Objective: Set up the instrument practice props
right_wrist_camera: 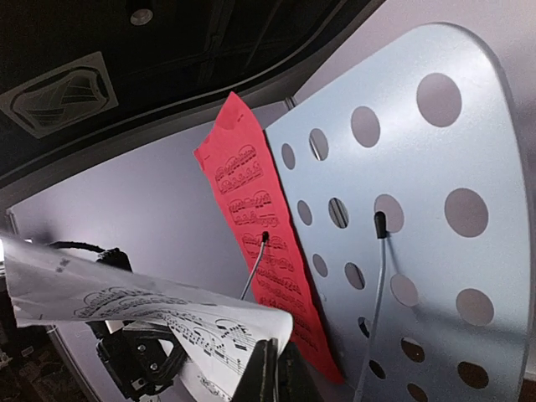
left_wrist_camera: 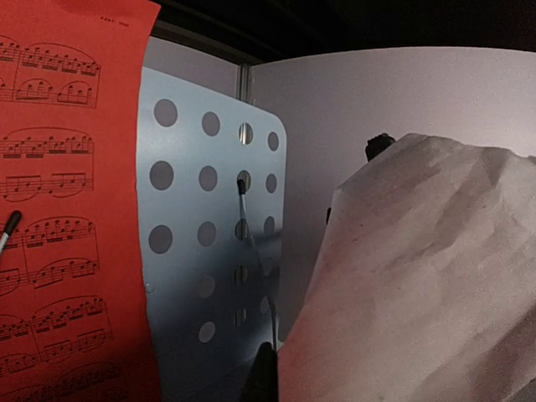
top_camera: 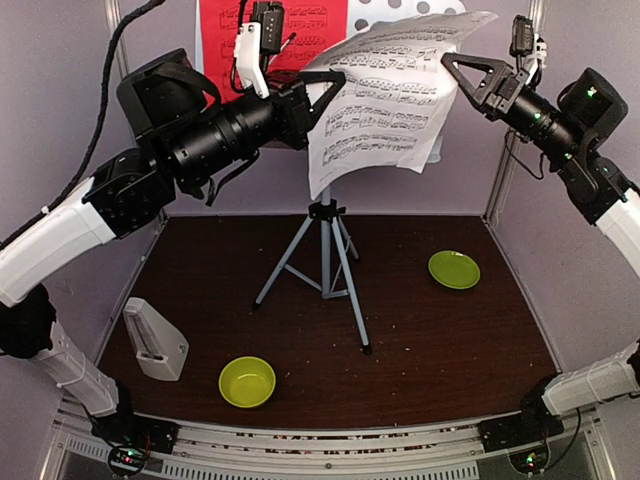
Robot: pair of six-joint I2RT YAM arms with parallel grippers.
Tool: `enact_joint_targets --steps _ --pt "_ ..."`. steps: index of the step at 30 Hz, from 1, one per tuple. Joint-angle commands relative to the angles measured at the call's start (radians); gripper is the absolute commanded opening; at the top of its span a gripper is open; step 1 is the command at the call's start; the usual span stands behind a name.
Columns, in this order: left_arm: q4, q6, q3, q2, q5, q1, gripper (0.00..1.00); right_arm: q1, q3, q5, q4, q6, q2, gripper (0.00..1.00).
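High above the table, the white sheet (top_camera: 385,100) of printed music hangs curled in front of the music stand (top_camera: 325,250). My left gripper (top_camera: 325,90) is shut on its left edge and my right gripper (top_camera: 460,70) on its upper right corner. In the left wrist view the white sheet's blank back (left_wrist_camera: 419,276) fills the right side beside my gripper (left_wrist_camera: 266,373). From the right wrist, my gripper (right_wrist_camera: 276,368) pinches the white sheet (right_wrist_camera: 151,310). The red sheet (top_camera: 300,30) lies against the perforated desk (right_wrist_camera: 419,209) under a wire arm. The metronome (top_camera: 153,340) stands at the near left.
A lime-green bowl (top_camera: 247,381) sits at the near centre-left and a flat green plate (top_camera: 454,269) at the right. The stand's tripod legs (top_camera: 352,310) spread across the middle of the dark table. Pale enclosure walls close in behind and to the sides.
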Motion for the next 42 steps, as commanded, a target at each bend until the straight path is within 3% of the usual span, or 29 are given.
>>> enact_joint_targets --steps 1,6,8,20,35,42 --pt "0.048 0.063 0.071 -0.032 -0.157 0.004 0.00 -0.011 0.092 0.120 -0.011 0.051 0.047 0.12" --pt "0.022 0.084 0.090 -0.036 -0.216 0.009 0.00 -0.011 0.141 0.173 -0.060 0.043 0.076 0.32" --pt "0.017 0.092 0.106 -0.028 -0.223 0.009 0.00 -0.010 0.160 0.184 -0.088 0.031 0.083 0.34" --pt "-0.082 0.212 0.281 0.050 -0.277 0.011 0.00 0.004 0.310 0.214 -0.358 -0.017 0.146 0.35" --pt "-0.102 0.263 0.329 0.086 -0.263 0.011 0.00 0.090 0.311 0.256 -0.436 -0.026 0.170 0.35" --pt "-0.102 0.273 0.332 0.086 -0.265 0.011 0.00 0.097 0.323 0.289 -0.450 -0.018 0.193 0.30"
